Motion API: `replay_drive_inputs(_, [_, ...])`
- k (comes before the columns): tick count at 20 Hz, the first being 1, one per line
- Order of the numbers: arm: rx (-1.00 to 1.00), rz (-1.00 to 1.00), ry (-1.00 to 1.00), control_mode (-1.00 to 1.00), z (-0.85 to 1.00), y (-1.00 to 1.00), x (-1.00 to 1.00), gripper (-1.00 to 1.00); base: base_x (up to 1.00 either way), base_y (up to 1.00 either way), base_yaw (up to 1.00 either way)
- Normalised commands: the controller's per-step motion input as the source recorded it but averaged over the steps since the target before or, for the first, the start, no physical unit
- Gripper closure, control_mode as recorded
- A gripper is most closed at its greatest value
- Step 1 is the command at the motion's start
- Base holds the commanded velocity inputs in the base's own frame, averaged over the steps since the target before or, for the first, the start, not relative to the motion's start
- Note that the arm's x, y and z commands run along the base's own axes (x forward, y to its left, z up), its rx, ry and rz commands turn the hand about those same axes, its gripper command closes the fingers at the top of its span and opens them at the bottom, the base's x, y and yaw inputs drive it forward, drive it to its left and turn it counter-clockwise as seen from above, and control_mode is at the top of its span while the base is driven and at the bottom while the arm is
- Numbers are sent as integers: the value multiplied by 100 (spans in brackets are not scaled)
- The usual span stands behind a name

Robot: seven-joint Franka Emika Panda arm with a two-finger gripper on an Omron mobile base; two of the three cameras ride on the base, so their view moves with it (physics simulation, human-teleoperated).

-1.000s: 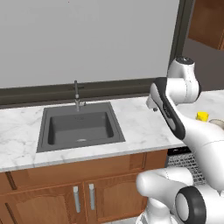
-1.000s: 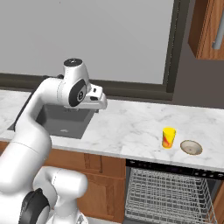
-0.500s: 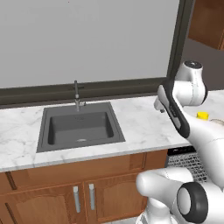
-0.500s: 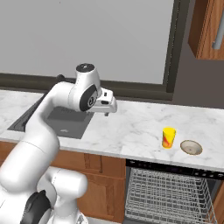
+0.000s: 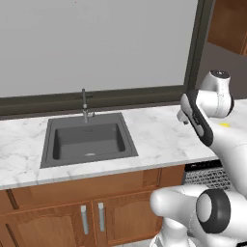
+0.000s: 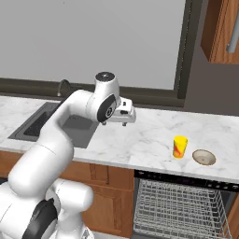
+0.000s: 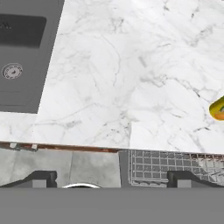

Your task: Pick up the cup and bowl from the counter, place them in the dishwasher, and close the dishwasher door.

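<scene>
- Jaws: we list the gripper (image 6: 123,122) hanging above the table (image 6: 140,140), just right of the sink (image 6: 56,123), pointing down. The jaws stand spread to their widest and hold nothing. In the hand view the 2 finger tips (image 7: 41,178) sit far apart at the bottom edge.
- Cup (image 6: 179,147): we see 1 small yellow cup upright on the table, well to the right of the jaws and apart from them. In the hand view only a yellow sliver (image 7: 217,108) shows, cut off by the right edge.
- Bowl (image 6: 204,157): 1 shallow beige bowl on the table, just right of the cup, not touching it, farther still from the jaws.
- Dishwasher (image 6: 179,207): open under the table, below the cup and bowl; its wire rack (image 6: 177,205) is exposed. In the hand view the rack (image 7: 170,164) appears below the table edge.
- Hard to make out: in the left base view the arm covers most of the cup, leaving 1 yellow speck (image 5: 224,125); the rack (image 5: 207,176) is partly hidden behind the robot. We cannot make out the dishwasher door.
- Faucet (image 5: 85,106): stands behind the sink (image 5: 87,142).
</scene>
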Motion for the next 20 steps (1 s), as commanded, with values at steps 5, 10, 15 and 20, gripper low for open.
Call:
replay_drive_inputs(5, [0,0,0,-100,-15,-39,18,-100,0,0,0])
replay_drive_inputs(10, [-3,0,0,-100,-10,-39,4,-100,0,0,0])
replay_drive_inputs(15, [-2,0,0,-100,-12,-40,2,-100,0,0,0])
replay_drive_inputs(20, [0,0,0,-100,-13,-43,7,-100,0,0,0])
